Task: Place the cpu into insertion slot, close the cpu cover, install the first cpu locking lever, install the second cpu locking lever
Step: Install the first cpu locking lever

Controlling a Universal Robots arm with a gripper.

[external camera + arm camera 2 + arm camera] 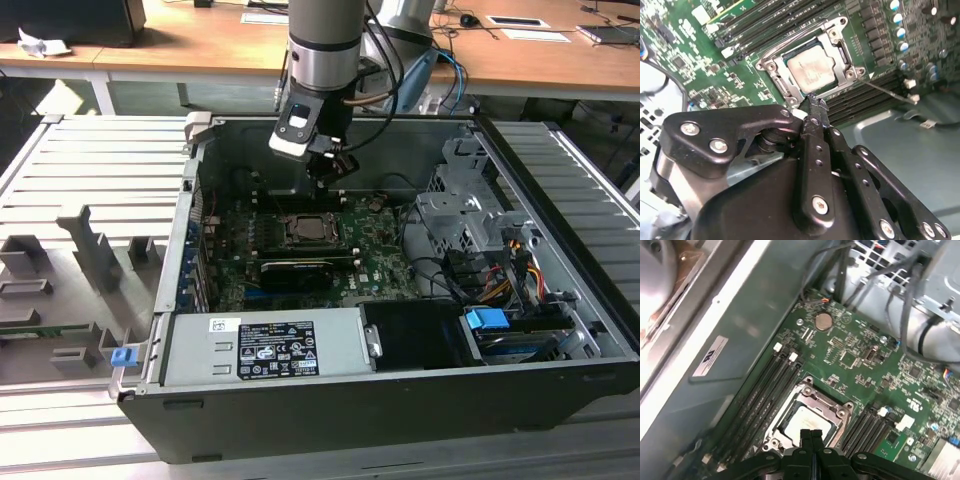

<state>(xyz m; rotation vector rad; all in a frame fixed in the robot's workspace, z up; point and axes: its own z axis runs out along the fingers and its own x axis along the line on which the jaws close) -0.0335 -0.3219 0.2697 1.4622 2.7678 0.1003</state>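
Sitting open on the grey ribbed counter (90, 170), the black computer case (400, 410) shows its inside in the exterior view, with a silver power supply box (265, 345) along its near wall and a drive cage (470, 215) with coloured cables toward the exterior view's right. A wooden desk (170, 45) runs behind the counter.

On the floor of the case lies the green motherboard (375, 250), with a long black card (297, 270) standing just in front of the socket. The robot arm (325, 40) comes down from above the far wall of the case, and its gripper (325, 172) hangs over the far edge of the motherboard, just behind the socket.

In the middle of the board sits the insertion slot (807, 417). The cpu cover (837, 55) lies flat over it, framing the cpu (811, 70), whose pale metal face shows through the cover's square window in both wrist views. A thin wire lever (887, 90) stands out from the socket at a slant, away from the frame.

In both wrist views the gripper's black fingers (810, 437) are pressed together with nothing between them, their tips just above the socket's edge beside the cover.
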